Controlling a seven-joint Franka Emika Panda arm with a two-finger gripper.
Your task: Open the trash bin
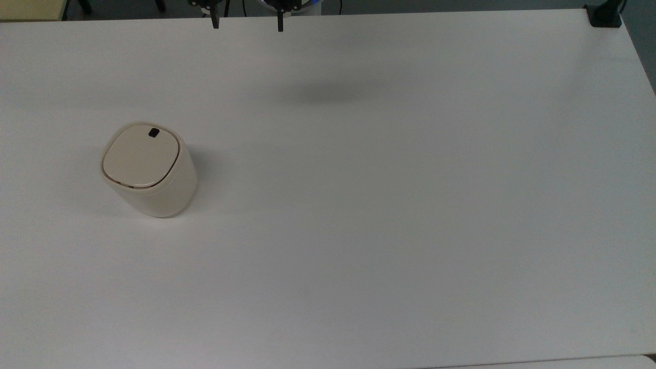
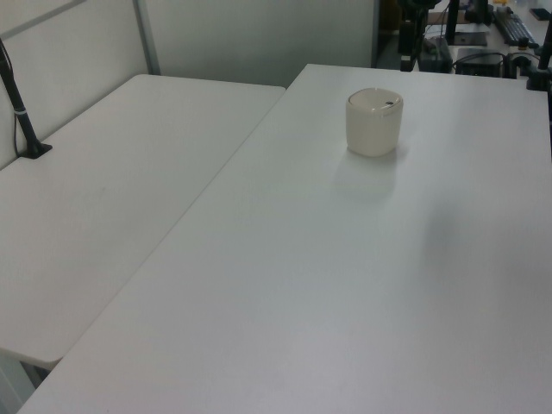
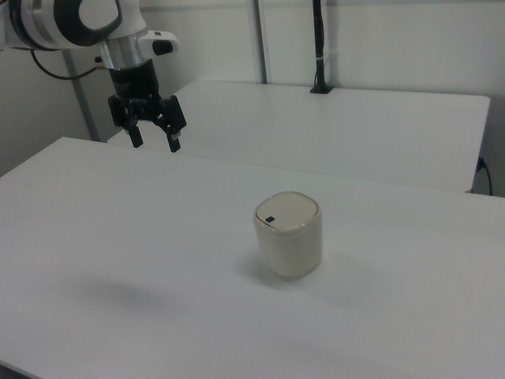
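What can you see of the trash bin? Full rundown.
The trash bin is small, cream-beige, plastic-looking, a rounded-square cylinder. Its flat lid is shut, edged by a thin dark line, with a small black button near one edge. It stands upright on the white table, toward the top view's left. Nothing else touches it; the claw hangs open, well away.

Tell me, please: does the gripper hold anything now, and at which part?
Nothing is held. The gripper hangs open and empty above the table, apart from the trash bin, whose lid is shut.
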